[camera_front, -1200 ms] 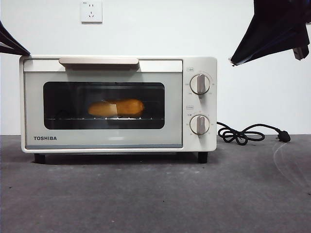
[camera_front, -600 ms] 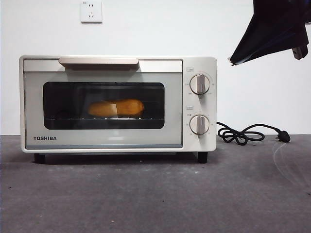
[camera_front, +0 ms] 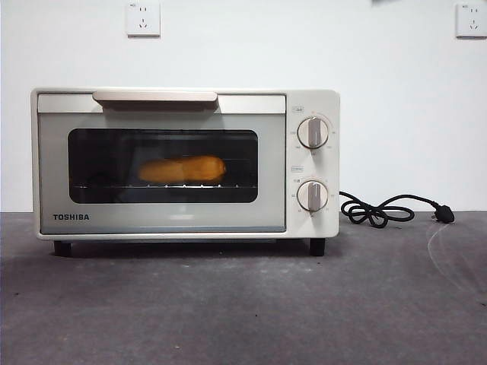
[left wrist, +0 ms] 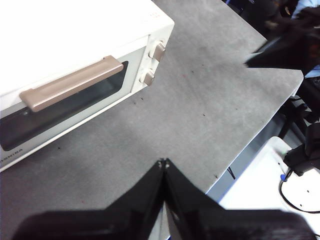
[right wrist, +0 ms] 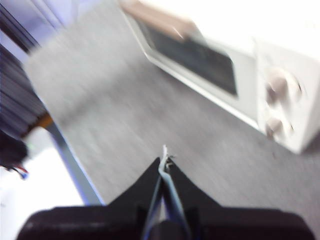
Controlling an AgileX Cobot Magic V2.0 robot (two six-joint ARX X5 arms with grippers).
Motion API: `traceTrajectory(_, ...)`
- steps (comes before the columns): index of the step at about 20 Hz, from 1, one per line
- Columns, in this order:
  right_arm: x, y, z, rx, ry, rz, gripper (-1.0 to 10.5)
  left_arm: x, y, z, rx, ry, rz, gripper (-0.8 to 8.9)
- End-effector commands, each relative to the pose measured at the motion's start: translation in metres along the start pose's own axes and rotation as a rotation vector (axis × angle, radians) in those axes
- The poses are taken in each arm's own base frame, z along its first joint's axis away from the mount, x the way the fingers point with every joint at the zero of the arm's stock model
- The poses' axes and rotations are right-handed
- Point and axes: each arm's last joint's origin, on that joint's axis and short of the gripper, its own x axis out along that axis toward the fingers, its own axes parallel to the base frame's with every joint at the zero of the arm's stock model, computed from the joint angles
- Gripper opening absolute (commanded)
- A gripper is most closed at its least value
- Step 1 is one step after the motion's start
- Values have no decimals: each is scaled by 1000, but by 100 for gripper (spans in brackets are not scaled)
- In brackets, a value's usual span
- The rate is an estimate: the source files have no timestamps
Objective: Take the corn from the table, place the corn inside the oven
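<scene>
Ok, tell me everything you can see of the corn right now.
The corn is a glossy yellow-orange cob, paler toward one end, lying on its side on the wire rack inside the oven. It shows only through the dark glass of the shut door, about mid-window. Kernel detail is dimmed by the glass. No tool touches it.

The oven [camera_front: 185, 162] sat shut in front of me, its door [camera_front: 161, 173] sealing off the rack and the corn [camera_front: 183, 169]. The table [camera_front: 243, 304] ahead of it lay open for my reach. The black cord [camera_front: 388, 208] coiled just beside the oven's knob side, a snag there.
</scene>
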Motion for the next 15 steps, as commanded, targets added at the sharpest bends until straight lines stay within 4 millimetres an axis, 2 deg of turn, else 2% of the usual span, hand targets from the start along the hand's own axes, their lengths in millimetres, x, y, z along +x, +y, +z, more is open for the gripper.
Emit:
traceTrajectory(1, -13, 17, -2, -6, -48, 21, -12, -1, -2, -10, -18, 12, 0, -8)
traceTrajectory(4, -26, 32, -4, -35, -82, -14, -12, 4, 0, -24, -39, 33, -1, -8)
traceTrajectory(7, -28, 35, -6, -39, -78, -34, -12, 11, 4, -32, -59, 60, -2, -8)
traceTrajectory(15, -28, 35, -7, -33, -71, -34, -11, 13, 5, -33, -64, 54, -4, -8)
